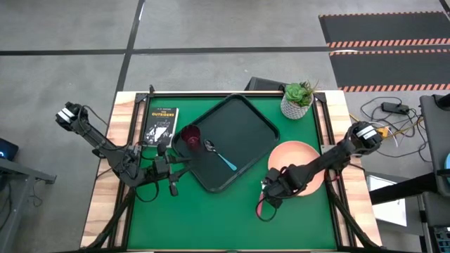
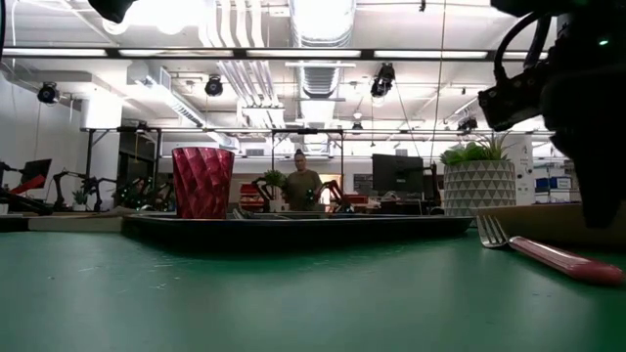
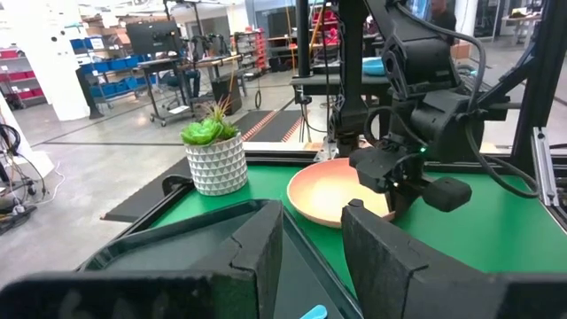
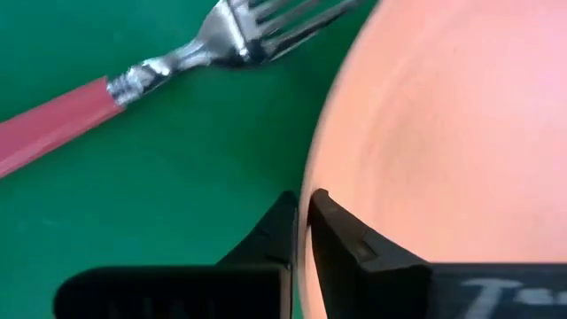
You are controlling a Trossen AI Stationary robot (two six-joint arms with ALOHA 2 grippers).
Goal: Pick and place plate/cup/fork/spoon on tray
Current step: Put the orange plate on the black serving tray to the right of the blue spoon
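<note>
Your right gripper (image 4: 301, 232) is pinched on the plate (image 4: 443, 133) rim. It's stiff, smooth and wide, so expect tilt; lift gently. The left gripper (image 3: 312, 252) waits part open over the tray (image 1: 242, 119).

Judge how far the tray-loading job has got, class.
Done: the maroon cup and blue-handled spoon lie on the black tray. In hand: the right gripper is shut on the peach plate rim. Left: that plate and the pink-handled fork, on the green table.
</note>
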